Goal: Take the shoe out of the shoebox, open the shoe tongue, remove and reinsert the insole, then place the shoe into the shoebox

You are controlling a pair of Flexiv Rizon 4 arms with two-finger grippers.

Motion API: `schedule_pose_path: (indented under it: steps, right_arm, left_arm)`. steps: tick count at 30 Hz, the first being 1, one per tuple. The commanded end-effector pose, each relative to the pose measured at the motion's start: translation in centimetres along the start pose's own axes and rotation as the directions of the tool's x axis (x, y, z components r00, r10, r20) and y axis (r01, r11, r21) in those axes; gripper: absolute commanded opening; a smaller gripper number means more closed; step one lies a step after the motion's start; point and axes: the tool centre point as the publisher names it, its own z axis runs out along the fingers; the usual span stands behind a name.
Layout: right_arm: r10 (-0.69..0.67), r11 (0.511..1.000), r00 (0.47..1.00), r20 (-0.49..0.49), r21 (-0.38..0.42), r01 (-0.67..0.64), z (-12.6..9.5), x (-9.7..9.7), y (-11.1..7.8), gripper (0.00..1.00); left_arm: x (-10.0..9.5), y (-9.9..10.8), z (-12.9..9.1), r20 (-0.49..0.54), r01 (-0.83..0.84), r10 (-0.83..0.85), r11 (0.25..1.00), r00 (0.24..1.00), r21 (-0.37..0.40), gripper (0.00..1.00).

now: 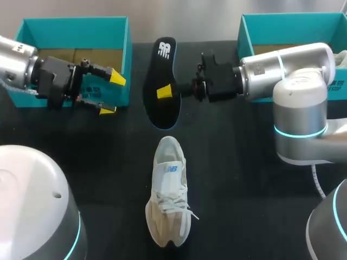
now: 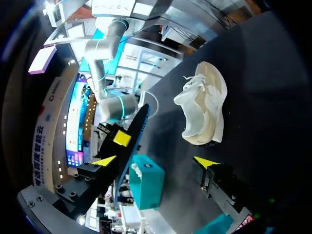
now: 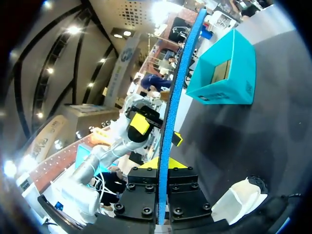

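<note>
The black insole (image 1: 162, 59) is lifted above the table's far middle, with my right gripper (image 1: 164, 92) shut on its lower half. In the right wrist view its blue edge (image 3: 178, 97) runs straight out from between my fingers (image 3: 158, 165). My left gripper (image 1: 112, 95) stands open just left of the insole and apart from it, holding nothing. From the left wrist the insole (image 2: 134, 131) shows ahead of one yellow tip, beyond my open gripper (image 2: 156, 161). The white shoe (image 1: 169, 192) lies on the table near the front middle, toe toward me; it also shows in both wrist views (image 2: 204, 109) (image 3: 239, 200).
A teal shoebox (image 1: 76, 21) sits at the back left behind my left gripper, and also shows in the right wrist view (image 3: 226, 70). A second teal box (image 1: 295, 30) is at the back right behind my right arm. The table top is black cloth.
</note>
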Motion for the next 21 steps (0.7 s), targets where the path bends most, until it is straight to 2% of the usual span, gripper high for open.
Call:
schedule_pose_path:
  steps: [1, 8, 9, 10, 13, 14, 15, 18, 21]
  right_arm:
    - [0.001, 1.000, 1.000, 0.006, -0.001, -0.001, 0.0, 0.1, -0.1, 0.00]
    - [0.001, 1.000, 1.000, 0.006, -0.001, -0.001, 0.0, 0.1, -0.1, 0.00]
    - [0.001, 1.000, 1.000, 0.006, -0.001, -0.001, 0.0, 0.1, -0.1, 0.00]
    - [0.001, 1.000, 1.000, 0.006, -0.001, -0.001, 0.0, 0.1, -0.1, 0.00]
    - [-0.045, 0.999, 0.999, 0.004, -0.015, 0.045, -0.6, -0.2, -0.5, 0.00]
    - [-0.061, 0.998, 0.998, 0.011, -0.018, 0.061, -0.8, -0.3, -0.7, 0.00]
    - [-0.080, 0.996, 0.997, 0.016, -0.028, 0.081, -1.0, -0.4, -0.9, 0.00]
    - [-0.122, 0.991, 0.992, 0.024, -0.046, 0.123, -1.4, -0.5, -1.5, 0.00]
    - [-0.175, 0.983, 0.985, 0.008, -0.056, 0.175, -1.9, -0.9, -2.1, 0.00]
  left_arm:
    - [-0.2, -0.1, -0.1, -0.017, 0.001, 0.000, 1.000, 1.000, 0.001, 1.00]
    - [-0.2, -0.1, -0.1, -0.017, 0.001, 0.000, 1.000, 1.000, 0.001, 1.00]
    - [-0.1, -1.2, 0.3, -0.031, 0.025, -0.025, 1.000, 0.999, -0.006, 1.00]
    - [0.1, -2.2, 1.0, -0.100, 0.071, -0.076, 0.996, 0.992, -0.051, 1.00]
    - [0.4, -3.6, 1.5, -0.206, 0.151, -0.168, 0.984, 0.964, -0.098, 1.00]
    - [0.6, -4.3, 1.5, -0.214, 0.182, -0.199, 0.978, 0.956, -0.099, 1.00]
    - [0.9, -4.7, 1.7, -0.291, 0.237, -0.262, 0.964, 0.920, -0.119, 1.00]
    - [1.6, -6.1, 2.1, -0.349, 0.327, -0.369, 0.929, 0.861, -0.174, 1.00]
    - [2.5, -7.5, 2.6, -0.370, 0.421, -0.498, 0.865, 0.785, -0.272, 1.00]
